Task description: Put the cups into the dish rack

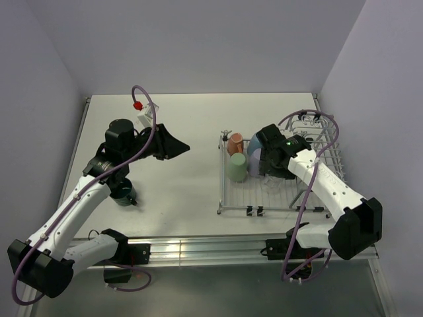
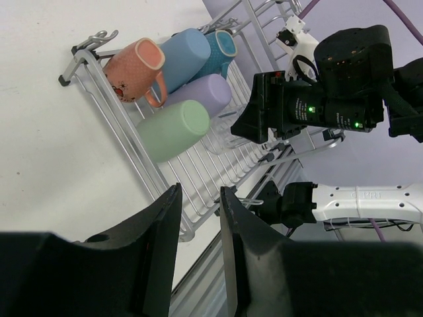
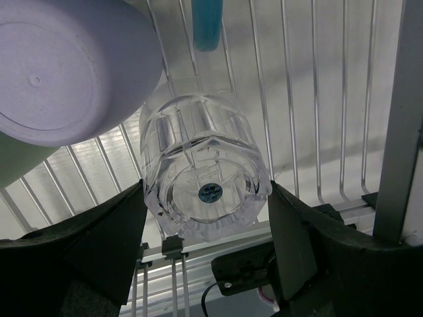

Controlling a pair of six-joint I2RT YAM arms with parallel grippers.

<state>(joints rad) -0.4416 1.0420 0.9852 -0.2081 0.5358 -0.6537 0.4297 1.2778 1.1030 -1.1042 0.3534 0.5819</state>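
Lavender walls enclose the white table (image 1: pixel 192 112); the dish rack (image 1: pixel 222 191) sits on its right half. My right claw (image 3: pixel 206 191) hangs low over the rack floor, jaws spread wide and bearing on both sides of the clear glass tumbler (image 3: pixel 198 145), whose base faces the wrist camera and whose mouth faces the wires. Handling note: I judge the tumbler rigid, smooth-walled and breakable, with most of its weight in the thick base. Its faceted wall offers the pads flat seats, so I hold across the mid-body, never the rim, with moderate squeeze; glass on wire is likely to slide or chip rather than give. Touching or just beside it lies the lavender mug (image 3: pixel 59 66). The pale green mug (image 2: pixel 175 129), orange mug (image 2: pixel 135 63), light blue mug (image 2: pixel 185 56) and a teal mug (image 2: pixel 221 46) stand upside down toward the rack's left end. My left claw (image 2: pixel 199 191) is partly open and empty, above bare table left of the rack. One dark green mug (image 1: pixel 123 193) stands on the table under my left arm; I judge it stiff and light, best taken across the wall. Not determinable: whether the tumbler's mouth rests on the wires, where the dark green mug's handle points, and what lies under my right arm in the top view.
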